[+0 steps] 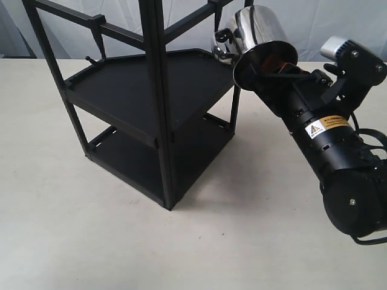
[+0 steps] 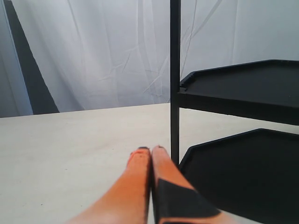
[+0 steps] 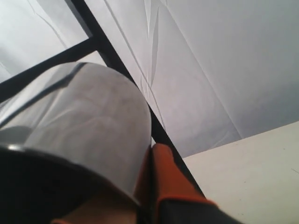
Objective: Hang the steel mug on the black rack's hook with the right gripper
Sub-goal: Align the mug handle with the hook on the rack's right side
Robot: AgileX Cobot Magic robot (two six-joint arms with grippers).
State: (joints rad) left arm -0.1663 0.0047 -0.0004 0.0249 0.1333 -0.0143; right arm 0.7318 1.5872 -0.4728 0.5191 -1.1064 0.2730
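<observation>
The steel mug [image 1: 257, 33] is held up in the air, tilted, beside the top right corner of the black rack [image 1: 158, 103]. My right gripper [image 1: 273, 64] is shut on the mug's rim, one orange finger inside and one outside. The mug's looped handle [image 1: 222, 46] sits right by a thin hook [image 1: 217, 23] hanging from the top crossbar; I cannot tell whether they touch. A second hook [image 1: 94, 47] hangs at the left crossbar. In the right wrist view the mug [image 3: 79, 126] fills the lower left of the frame beside the orange finger [image 3: 168, 179]. My left gripper [image 2: 150, 150] is shut and empty, well above the table by a rack post [image 2: 175, 79].
The rack's upper shelf [image 1: 145, 84] and lower shelf [image 1: 175, 151] are bare black trays. A pale tabletop [image 1: 78, 223] surrounds the rack and a white curtain [image 2: 103, 51] hangs behind. The right arm's black body [image 1: 338, 157] stretches from the right edge.
</observation>
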